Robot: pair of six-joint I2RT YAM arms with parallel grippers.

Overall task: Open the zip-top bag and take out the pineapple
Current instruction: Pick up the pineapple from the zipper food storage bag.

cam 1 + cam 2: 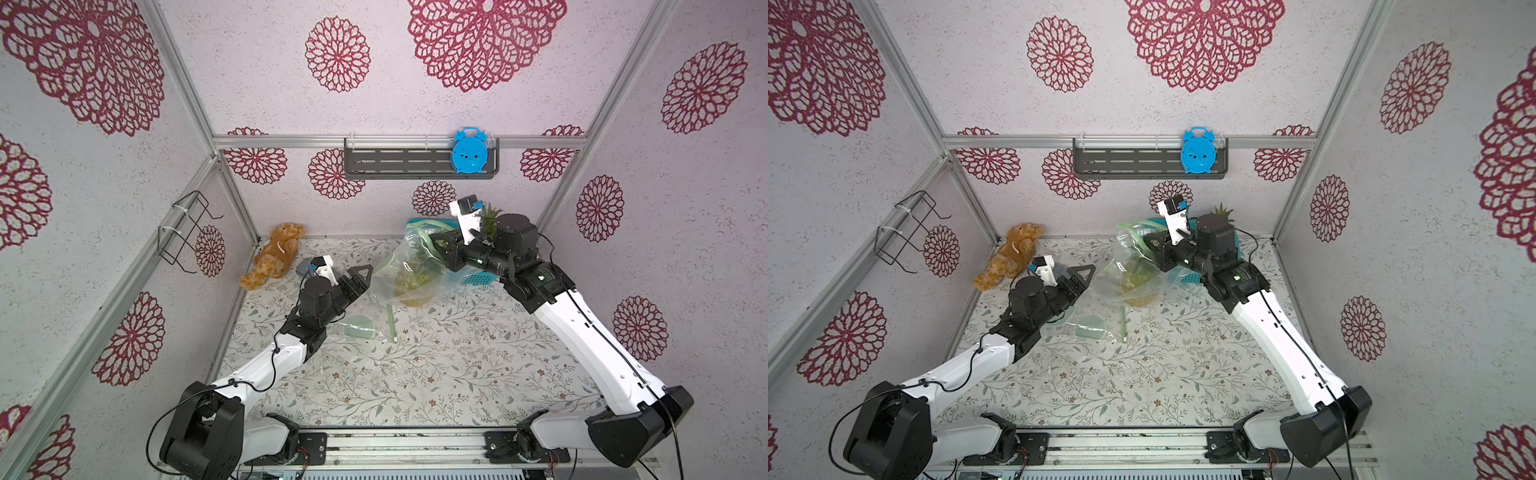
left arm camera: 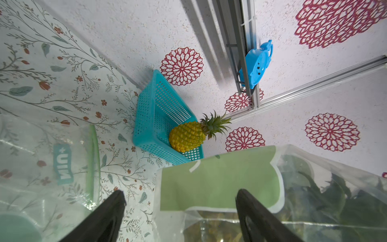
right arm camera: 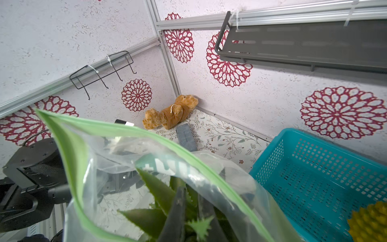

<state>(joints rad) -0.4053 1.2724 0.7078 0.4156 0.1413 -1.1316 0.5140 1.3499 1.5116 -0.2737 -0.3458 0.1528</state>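
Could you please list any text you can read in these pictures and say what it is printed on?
"NIU+", sideways and uncertain: teal label on the flat bag.
Cut off, unreadable: second label, seen through the raised bag.
No legible numbers: blue clock.

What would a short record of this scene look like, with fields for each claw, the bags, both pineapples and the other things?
zip-top bag: mouth open
pineapple: inside the zip-top bag
right claw: shut on the pineapple's leaves, inside the bag mouth
left claw: open, empty, beside the zip-top bag
second pineapple: in the teal basket
flat bag: on the table
other: teddy bear in a back corner; blue clock on the wall shelf
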